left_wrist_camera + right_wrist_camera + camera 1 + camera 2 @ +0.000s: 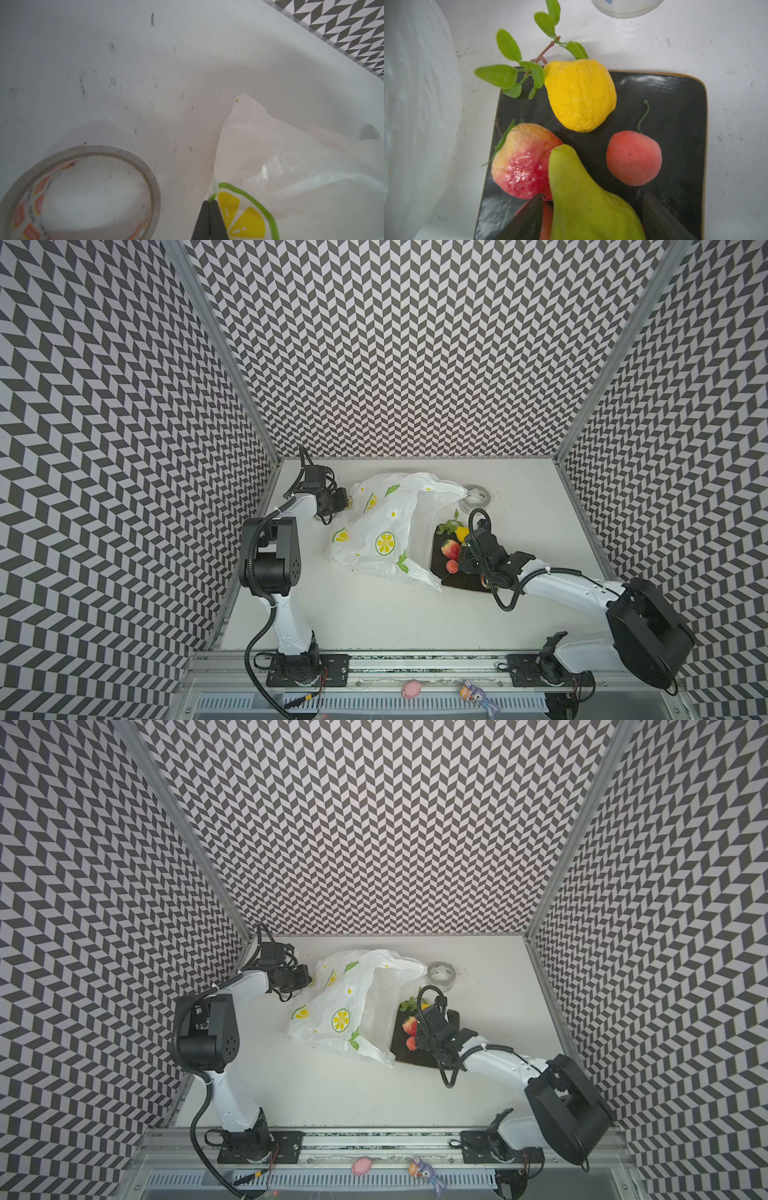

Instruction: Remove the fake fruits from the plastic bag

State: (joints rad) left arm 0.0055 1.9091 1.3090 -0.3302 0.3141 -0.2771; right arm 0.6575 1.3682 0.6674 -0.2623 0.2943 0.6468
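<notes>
Anchoring the bag (382, 526), left gripper (209, 202) is clamped on its edge; right gripper (593, 194), jaws apart, straddles the pear (581, 212) on the tray (675, 104), apparently to deposit it.

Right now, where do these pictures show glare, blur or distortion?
Right wrist view: glare streaks on the glossy black tray; the green pear close to the lens looks soft. Left wrist view: the plastic bag is washed out, the tape roll slightly soft. Both top views: the chevron walls look stretched toward the edges.
</notes>
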